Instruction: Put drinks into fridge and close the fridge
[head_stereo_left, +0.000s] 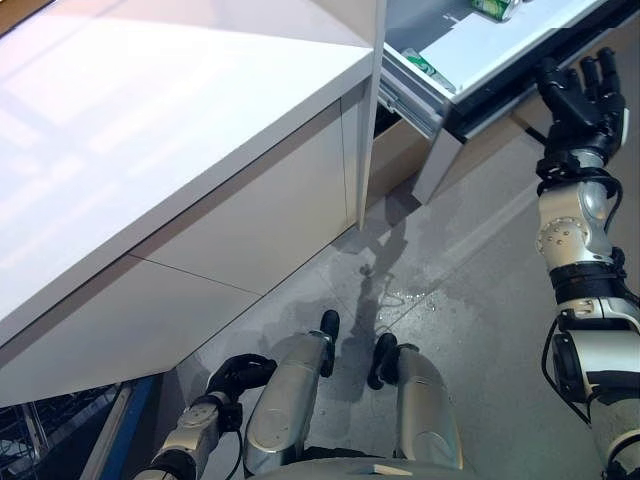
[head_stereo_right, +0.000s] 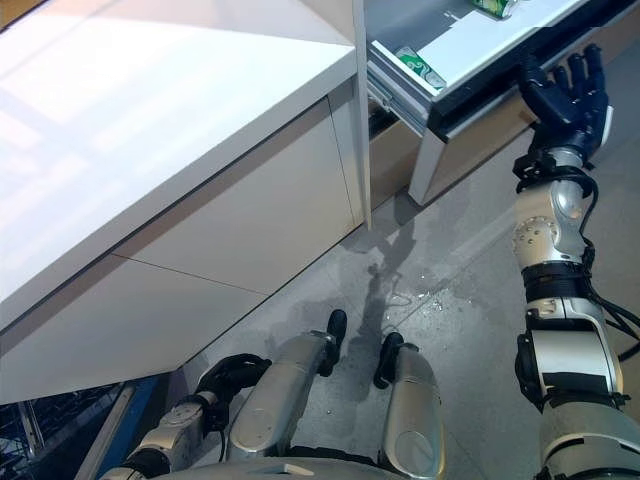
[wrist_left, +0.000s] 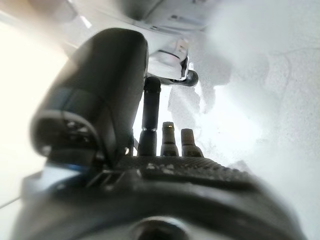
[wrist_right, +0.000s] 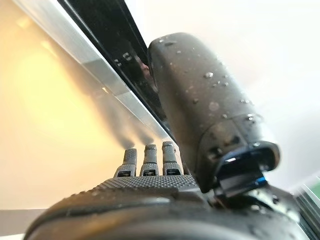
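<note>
The fridge drawer (head_stereo_left: 505, 48) stands pulled out at the upper right, beside the white counter. A green can (head_stereo_left: 430, 68) lies inside it near the metal rail, and another green can (head_stereo_left: 494, 8) lies further back at the top edge. My right hand (head_stereo_left: 580, 95) is raised to the drawer's front, open, with its straight fingers at the outer face of the front panel, by its upper edge. In the right wrist view the thumb (wrist_right: 210, 110) stands beside that edge and bears water drops. My left hand (head_stereo_left: 238, 374) hangs low by my side with relaxed fingers and holds nothing.
A long white counter (head_stereo_left: 150, 130) with pale cabinet fronts (head_stereo_left: 240, 230) runs along the left. A thin white side panel (head_stereo_left: 368, 120) stands between it and the drawer. The grey floor (head_stereo_left: 460, 280) has a small wet patch (head_stereo_left: 405, 298). A wire rack (head_stereo_left: 40, 435) stands at the lower left.
</note>
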